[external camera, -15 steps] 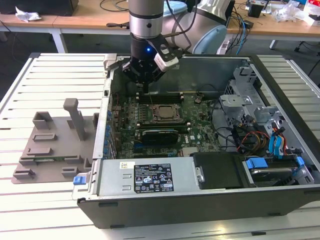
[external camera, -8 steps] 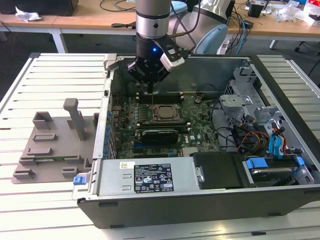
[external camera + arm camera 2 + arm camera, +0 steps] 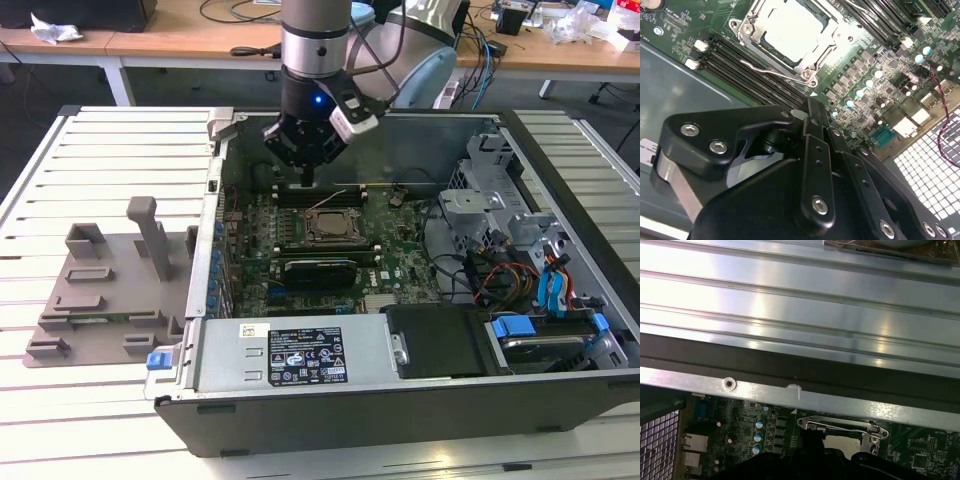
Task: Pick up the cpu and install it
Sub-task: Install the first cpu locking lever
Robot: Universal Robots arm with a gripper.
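Inside the open dark computer case (image 3: 560, 400), the pale silver square cpu (image 3: 790, 31) is seen seated in the metal-framed socket (image 3: 810, 75) while the black gripper (image 3: 306, 178) is held above, fingers pressed together, so the install step is judged nearly done.

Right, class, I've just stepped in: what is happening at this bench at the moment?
A single robot arm is working inside an open computer case lying on a slatted metal table. Its tool hangs over the green motherboard, just beyond the metal-framed socket. In the second wrist view the pale silver cpu already sits inside that socket frame, apart from the tool. A grey holder block stands on the table beside the case.
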